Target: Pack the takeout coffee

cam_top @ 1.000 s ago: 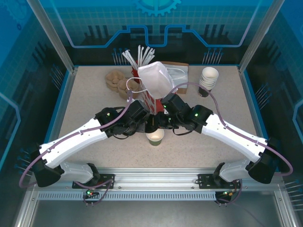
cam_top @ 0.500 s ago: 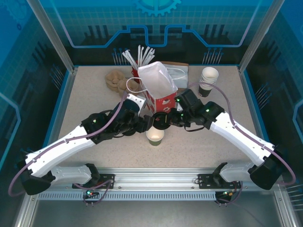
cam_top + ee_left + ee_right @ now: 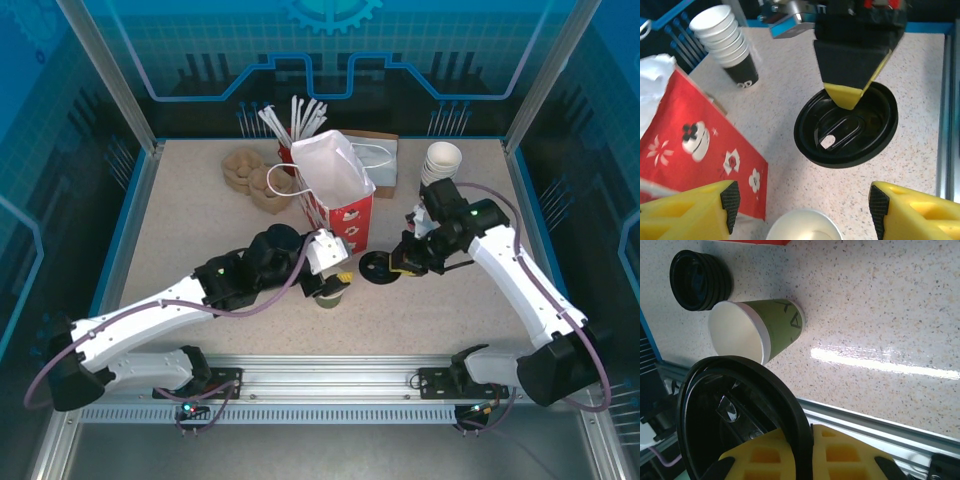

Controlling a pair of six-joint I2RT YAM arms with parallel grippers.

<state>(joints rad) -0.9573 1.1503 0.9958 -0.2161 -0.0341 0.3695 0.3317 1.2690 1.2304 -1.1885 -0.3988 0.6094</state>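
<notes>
Cup (image 3: pixel 780 325): it stands upright on the tabletop (image 3: pixel 180 230), long axis vertical and mouth up. It sits toward the near edge, about midway between the left and right edges, just in front of the bag (image 3: pixel 350 212).

Look: the paper side is dark olive green, narrowing toward the base. The rim is white and rolled, and the inside is white. It has no lid on it. We see no liquid, though the bottom is hard to make out.

Lid (image 3: pixel 850 135): round, black, glossy plastic with a small sip hole. It is just right of the cup and apart from it. It does not touch the tabletop.

Right gripper (image 3: pixel 800 450): its jaws are pressed onto the lid's rim, pinching it.

Left gripper (image 3: pixel 804 205): the yellow fingers (image 3: pixel 690 212) are spread wide with nothing held. The cup's rim shows between them from the wrist camera. They do not touch it.

Writing: there are dark angular marks on the cup's side, not readable. The bag is red with white flowers and a small white figure, and we see no words on it. The lowest cup in the cup stack (image 3: pixel 722 35) carries a small white mark that is too small to read.

The lid stack (image 3: pixel 700 274) lies just beside the cup.
</notes>
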